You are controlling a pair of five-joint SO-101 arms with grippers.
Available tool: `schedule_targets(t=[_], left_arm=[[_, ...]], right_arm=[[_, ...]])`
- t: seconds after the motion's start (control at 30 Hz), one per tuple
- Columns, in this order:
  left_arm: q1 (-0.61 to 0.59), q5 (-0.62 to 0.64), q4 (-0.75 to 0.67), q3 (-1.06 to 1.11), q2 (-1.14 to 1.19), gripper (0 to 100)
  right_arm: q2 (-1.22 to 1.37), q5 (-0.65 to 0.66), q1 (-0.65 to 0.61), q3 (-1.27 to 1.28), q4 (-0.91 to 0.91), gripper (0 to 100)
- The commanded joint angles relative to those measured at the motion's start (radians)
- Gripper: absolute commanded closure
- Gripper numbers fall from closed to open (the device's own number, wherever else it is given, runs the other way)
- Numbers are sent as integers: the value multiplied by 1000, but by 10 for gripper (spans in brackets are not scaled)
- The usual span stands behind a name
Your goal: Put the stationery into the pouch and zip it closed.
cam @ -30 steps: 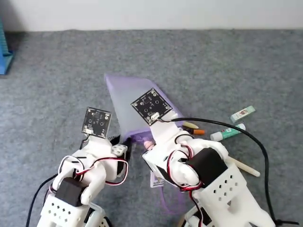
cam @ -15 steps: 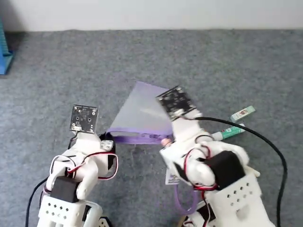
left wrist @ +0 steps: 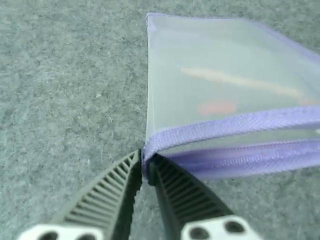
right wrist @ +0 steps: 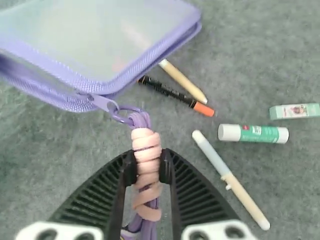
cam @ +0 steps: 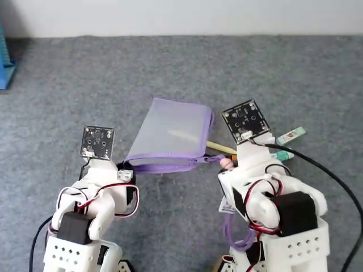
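The translucent purple pouch (cam: 170, 135) is held with its zip edge raised off the grey carpet between the two arms. My left gripper (left wrist: 144, 162) (cam: 123, 168) is shut on the pouch's (left wrist: 220, 85) corner at the zip end. My right gripper (right wrist: 147, 156) (cam: 228, 162) is shut on the pink and purple zipper cord (right wrist: 146, 145), which is tied to the slider (right wrist: 103, 103) at the pouch's (right wrist: 85, 40) other end. On the carpet outside the pouch lie a beige pencil (right wrist: 182, 81), a black pen with an orange cap (right wrist: 175, 95), a glue stick (right wrist: 252, 133), an eraser (right wrist: 295, 110) and a white pen (right wrist: 230, 177).
Faint beige and orange shapes show through the pouch wall; I cannot tell if they lie inside or beneath it. A blue object (cam: 5, 68) sits at the far left edge. A black cable (cam: 317, 167) runs beside the right arm.
The right gripper has swung to the right with the cord, drawing the pouch's zip edge out between the two grippers. The left gripper has shifted slightly left, still on the corner.
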Motion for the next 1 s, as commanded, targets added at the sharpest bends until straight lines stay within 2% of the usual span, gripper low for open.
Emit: schedule_targets(t=[0.0,0.07,0.17,0.5,0.77,0.83,0.97], left_arm=[[-8,-9,-43,-51,15,826],[-8,-6,-72,-41,15,749],[-8,-12,-129,5,15,737],[-6,-12,-321,136,15,824],[95,-12,-473,234,15,920],[92,-14,-480,228,12,985],[60,-43,-373,151,8,988]], right_arm=[[-28,2,-15,-8,19,991],[-30,2,-16,-8,16,991],[-30,2,-16,-8,18,991],[-35,5,-16,-9,45,991],[-35,9,-16,-11,56,991],[-35,6,-16,-11,48,991],[-35,-2,-15,-12,44,991]])
